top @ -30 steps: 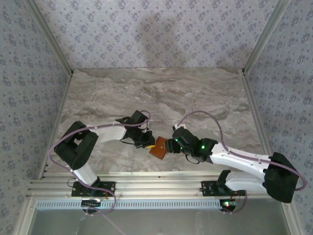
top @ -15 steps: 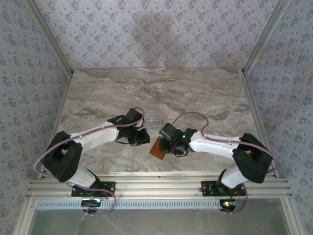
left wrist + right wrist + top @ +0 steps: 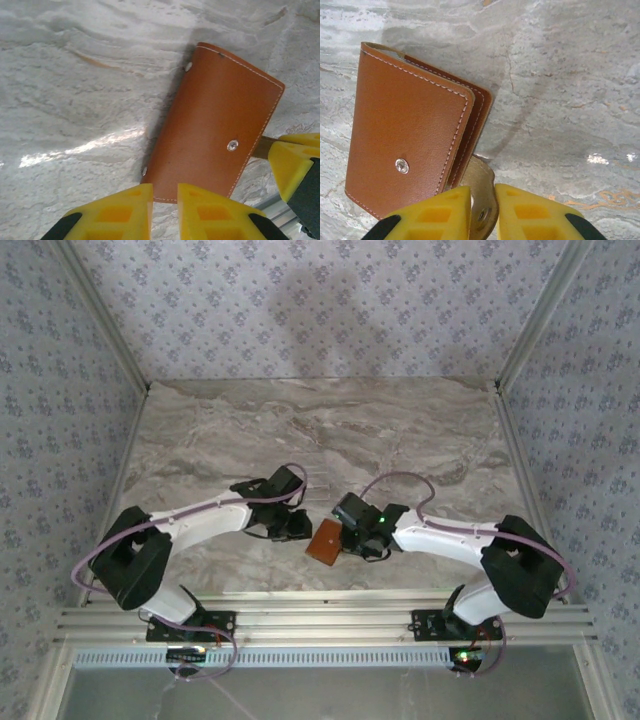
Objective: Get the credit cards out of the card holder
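The card holder (image 3: 323, 540) is a flat orange-brown wallet lying folded on the marble between the two arms. In the left wrist view the card holder (image 3: 220, 125) shows its stitched cover and a snap stud. My left gripper (image 3: 165, 200) stands at its near short edge, jaws a narrow gap apart with marble showing between them. In the right wrist view my right gripper (image 3: 482, 205) is closing on the snap tab (image 3: 481, 177), which sticks out from the card holder (image 3: 405, 130). From above, the left gripper (image 3: 298, 528) and right gripper (image 3: 345, 537) flank the wallet. The credit cards are hidden.
The marble table (image 3: 330, 430) stretches open behind the arms. An aluminium rail (image 3: 320, 620) runs along the near edge, and patterned walls close in the left, right and back sides. The right gripper's yellow finger (image 3: 292, 160) shows beside the wallet in the left wrist view.
The right arm came down toward the wallet and its jaws closed in on the snap tab. The left jaws parted slightly. The wallet stayed in about the same spot.
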